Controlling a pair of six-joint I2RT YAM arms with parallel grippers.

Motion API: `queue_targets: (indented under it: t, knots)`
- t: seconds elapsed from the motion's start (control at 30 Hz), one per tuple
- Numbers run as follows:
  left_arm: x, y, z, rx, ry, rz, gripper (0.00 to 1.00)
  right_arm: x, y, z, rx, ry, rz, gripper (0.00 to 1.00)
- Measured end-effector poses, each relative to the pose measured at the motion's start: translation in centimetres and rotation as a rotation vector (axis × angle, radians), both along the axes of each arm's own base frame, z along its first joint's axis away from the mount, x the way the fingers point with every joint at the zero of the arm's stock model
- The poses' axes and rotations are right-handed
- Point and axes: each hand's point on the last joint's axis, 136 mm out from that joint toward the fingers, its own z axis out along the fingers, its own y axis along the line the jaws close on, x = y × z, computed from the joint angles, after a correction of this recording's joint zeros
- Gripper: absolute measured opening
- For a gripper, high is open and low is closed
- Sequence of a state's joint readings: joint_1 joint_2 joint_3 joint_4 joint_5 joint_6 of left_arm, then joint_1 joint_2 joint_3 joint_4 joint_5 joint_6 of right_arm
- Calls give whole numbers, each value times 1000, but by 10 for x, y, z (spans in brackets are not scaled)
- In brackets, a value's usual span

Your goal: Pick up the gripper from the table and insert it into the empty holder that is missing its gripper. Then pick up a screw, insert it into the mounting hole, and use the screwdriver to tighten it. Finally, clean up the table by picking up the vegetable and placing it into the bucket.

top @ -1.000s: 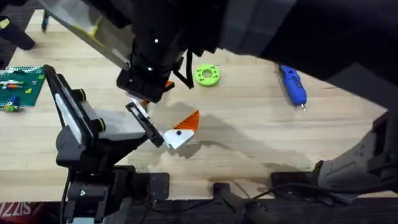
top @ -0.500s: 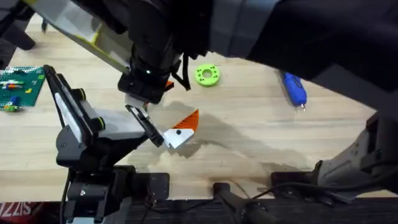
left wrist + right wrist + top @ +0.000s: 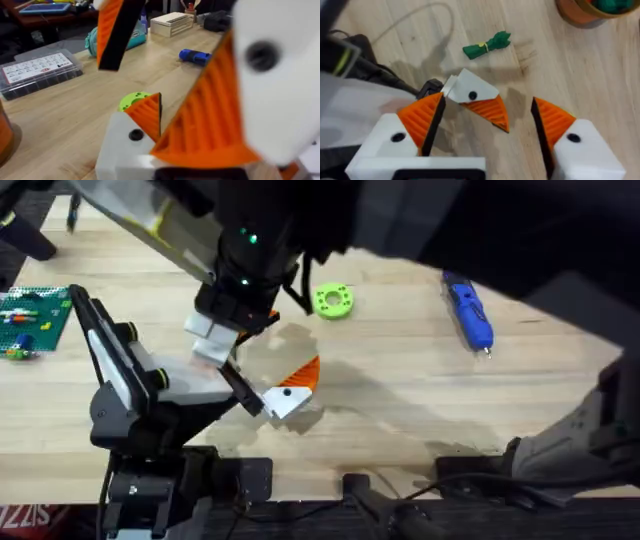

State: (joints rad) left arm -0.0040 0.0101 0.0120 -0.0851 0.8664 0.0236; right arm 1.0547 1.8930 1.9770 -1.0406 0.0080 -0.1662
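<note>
Overhead: the right gripper (image 3: 228, 330) hangs above the bench's middle, its fingers partly in view. The screwdriver (image 3: 469, 313) lies toward the far right edge, beside a green disc (image 3: 333, 301).

Left wrist: the left gripper (image 3: 165, 125) stands open over the bench.

Right wrist: fingers apart above the holder (image 3: 470, 90) with an orange tip; the vegetable (image 3: 486, 44) beyond, the bucket (image 3: 580, 12) further off.

Clearance log: I'm seeing the right gripper (image 3: 487, 137) hanging w/ fingers spread just over the holder (image 3: 285, 398). Open wood lying between holder and screwdriver (image 3: 470, 315). Green disc (image 3: 333, 301) sitting near, far side. Vegetable (image 3: 486, 44) and bucket (image 3: 582, 11) crowding beyond.
</note>
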Motion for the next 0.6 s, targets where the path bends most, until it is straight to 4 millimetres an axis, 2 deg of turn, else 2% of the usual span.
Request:
queue_targets:
  t: [0.1, 0.37, 0.6]
  knots:
    - [0, 0, 0, 2, -2, -1, 985, -5, -11, 13, 2, -4, -5, 991]
    - [0, 0, 0, 3, -3, -1, 985, -4, -69, 58, -1, -54, -135, 994]
    - [0, 0, 0, 3, -4, -1, 985, 0, -120, 79, -10, -44, -254, 993]
